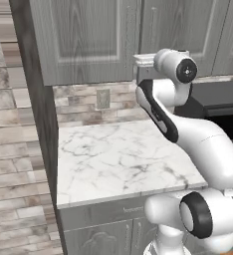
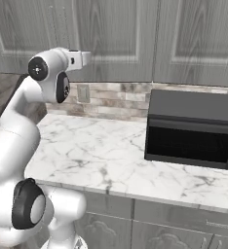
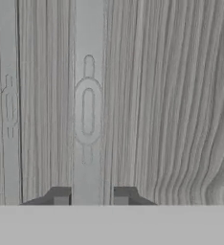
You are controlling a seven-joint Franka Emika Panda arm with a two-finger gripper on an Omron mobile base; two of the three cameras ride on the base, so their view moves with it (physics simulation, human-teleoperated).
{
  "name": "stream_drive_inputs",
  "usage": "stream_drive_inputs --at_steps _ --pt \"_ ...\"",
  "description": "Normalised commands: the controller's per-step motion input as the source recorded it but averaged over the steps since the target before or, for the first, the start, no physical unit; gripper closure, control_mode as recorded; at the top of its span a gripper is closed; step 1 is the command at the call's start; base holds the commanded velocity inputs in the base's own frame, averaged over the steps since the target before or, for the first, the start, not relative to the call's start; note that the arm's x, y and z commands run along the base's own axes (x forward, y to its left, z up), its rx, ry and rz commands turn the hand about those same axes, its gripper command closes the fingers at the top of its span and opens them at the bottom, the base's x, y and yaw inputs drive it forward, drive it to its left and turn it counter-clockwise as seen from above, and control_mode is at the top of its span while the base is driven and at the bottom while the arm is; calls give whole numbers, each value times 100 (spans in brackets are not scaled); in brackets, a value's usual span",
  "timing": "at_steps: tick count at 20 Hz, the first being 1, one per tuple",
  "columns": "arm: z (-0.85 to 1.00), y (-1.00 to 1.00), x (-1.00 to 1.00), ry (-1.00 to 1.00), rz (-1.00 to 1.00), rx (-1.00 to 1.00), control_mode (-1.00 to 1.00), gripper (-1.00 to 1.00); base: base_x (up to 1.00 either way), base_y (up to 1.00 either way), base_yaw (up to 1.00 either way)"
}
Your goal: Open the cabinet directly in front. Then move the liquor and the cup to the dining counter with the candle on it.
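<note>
Opening the cabinet is the step in hand, and its doors look shut, right in front of the arm above the marble counter. In the hand view the gripper faces one door from very near, and a slim handle stands just above the gap between the fingertips. The fingers are a little apart and hold nothing. In that view the handle's long axis runs up and down, in line with the gap. To do this step well, the gripper probably should go straight forward, so the handle comes between both fingers, close firmly, then pull along the door's swing and not straight back.
</note>
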Motion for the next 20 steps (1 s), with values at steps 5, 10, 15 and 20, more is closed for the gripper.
stream_drive_inputs --at_steps 5,10,15,20 --pt "16 -55 -68 0 -10 3 -100 100 0 0 0" --pt "21 -62 -72 0 -12 4 -100 100 0 0 0" --pt "14 -71 -74 0 -13 5 -100 100 0 0 0" --pt "7 -76 -69 0 -16 6 -100 100 0 0 0"
